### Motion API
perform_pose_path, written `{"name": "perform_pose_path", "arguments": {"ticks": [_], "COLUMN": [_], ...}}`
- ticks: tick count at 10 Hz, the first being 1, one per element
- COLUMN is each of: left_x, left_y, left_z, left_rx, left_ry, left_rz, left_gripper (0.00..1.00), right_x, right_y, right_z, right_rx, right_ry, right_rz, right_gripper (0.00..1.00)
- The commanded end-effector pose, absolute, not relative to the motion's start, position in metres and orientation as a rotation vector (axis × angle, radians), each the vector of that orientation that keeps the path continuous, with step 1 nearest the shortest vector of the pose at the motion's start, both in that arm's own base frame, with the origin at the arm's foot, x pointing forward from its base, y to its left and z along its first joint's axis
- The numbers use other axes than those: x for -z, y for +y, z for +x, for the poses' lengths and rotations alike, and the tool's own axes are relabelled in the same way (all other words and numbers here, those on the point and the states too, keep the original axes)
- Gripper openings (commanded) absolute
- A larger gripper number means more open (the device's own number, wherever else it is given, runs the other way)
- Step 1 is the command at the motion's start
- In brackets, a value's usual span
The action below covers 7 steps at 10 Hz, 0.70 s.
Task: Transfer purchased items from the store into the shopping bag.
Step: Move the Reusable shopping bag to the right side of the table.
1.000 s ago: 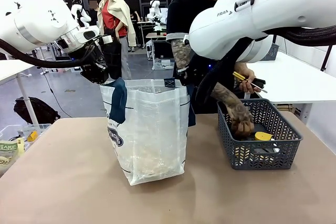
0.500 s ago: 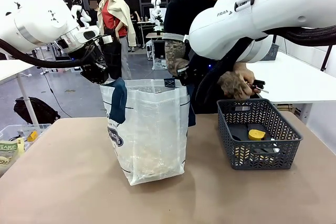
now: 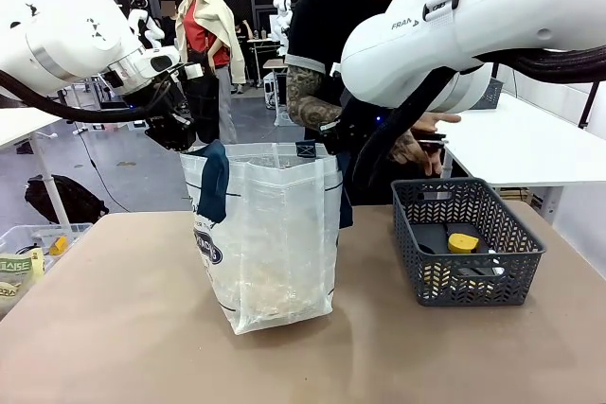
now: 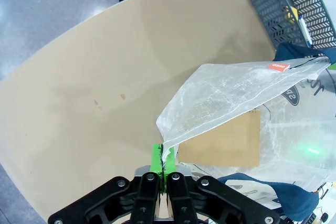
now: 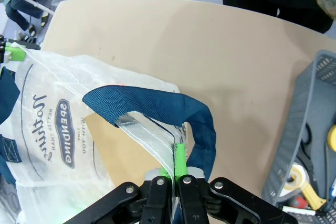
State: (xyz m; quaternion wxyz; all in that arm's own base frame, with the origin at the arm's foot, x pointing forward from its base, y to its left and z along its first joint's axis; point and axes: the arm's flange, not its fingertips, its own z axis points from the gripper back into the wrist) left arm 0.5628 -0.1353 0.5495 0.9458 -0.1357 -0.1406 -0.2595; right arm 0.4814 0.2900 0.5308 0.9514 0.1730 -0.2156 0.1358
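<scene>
At 3 o'clock from the shopping bag point(image 3: 270, 234), behind the basket point(image 3: 469, 279), the person's hand point(image 3: 415, 147) is holding a small dark item point(image 3: 434, 140), nearer the right gripper point(image 5: 176, 167) than the left gripper point(image 4: 164, 162), both pinching the bag's rim.

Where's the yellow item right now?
Front view: the yellow item lies inside the basket on the right, beside a dark flat item, with the bag to the basket's left.
</scene>
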Motion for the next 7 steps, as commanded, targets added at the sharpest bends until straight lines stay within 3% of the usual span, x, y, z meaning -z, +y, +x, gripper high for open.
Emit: {"name": "perform_pose_path", "arguments": {"ticks": [1, 7], "left_x": [-0.5518, -0.5518], "left_y": [-0.1324, -0.1324], "left_z": [0.5616, 0.5616], "left_rx": [0.511, 0.511], "left_ry": [-0.287, -0.287], "left_rz": [-0.274, -0.274], "left_gripper": [0.0, 0.0], "right_x": [-0.531, -0.531], "right_y": [0.2867, 0.2867], "right_z": [0.4821, 0.4821], "right_rx": [-0.273, -0.273], "right_ry": [-0.438, -0.438], "right_rz": [0.36, 0.36], "right_gripper": [0.0, 0.0]}}
